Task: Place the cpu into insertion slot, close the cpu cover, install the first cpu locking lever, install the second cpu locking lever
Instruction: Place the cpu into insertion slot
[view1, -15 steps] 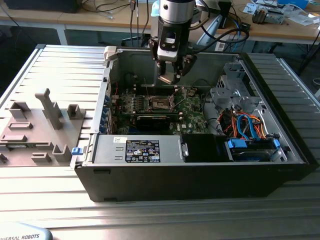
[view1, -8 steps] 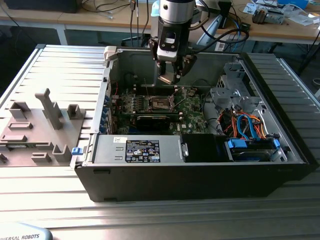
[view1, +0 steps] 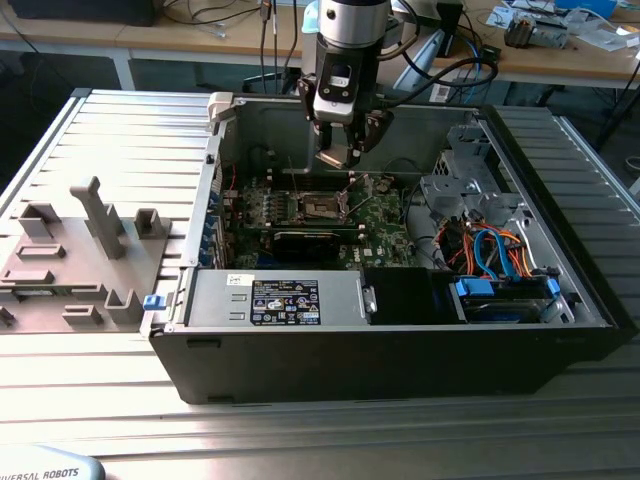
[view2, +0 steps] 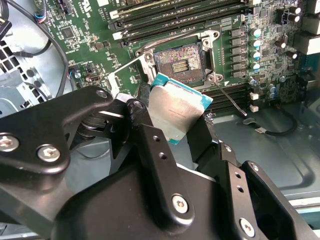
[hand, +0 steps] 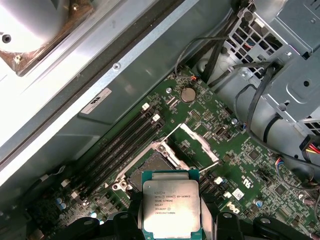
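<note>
The black two-fingered tool hangs inside the open black computer case, which sits on the ribbed grey metal desk. Its fingers are closed only as far as the chip's width, pressing on two opposite edges of the cpu, a small flat square chip with a silvery-grey metal top and a teal rim. In the first wrist view the cpu sits between the tool's fingertips with its printed metal face towards the camera.

The cpu is in the air, clear of the green circuit board below the tool. Just beyond the fingertips lies the insertion slot, a small square black socket recess with a thin silvery border, bare, with its field of contacts showing. In the first wrist view the slot is just past the chip's far edge, and the cpu cover, a thin silvery frame plate with a large cut-out, stands swung open on the slot's far side. A thin silvery lever rod angles away from one corner of the slot.
</note>
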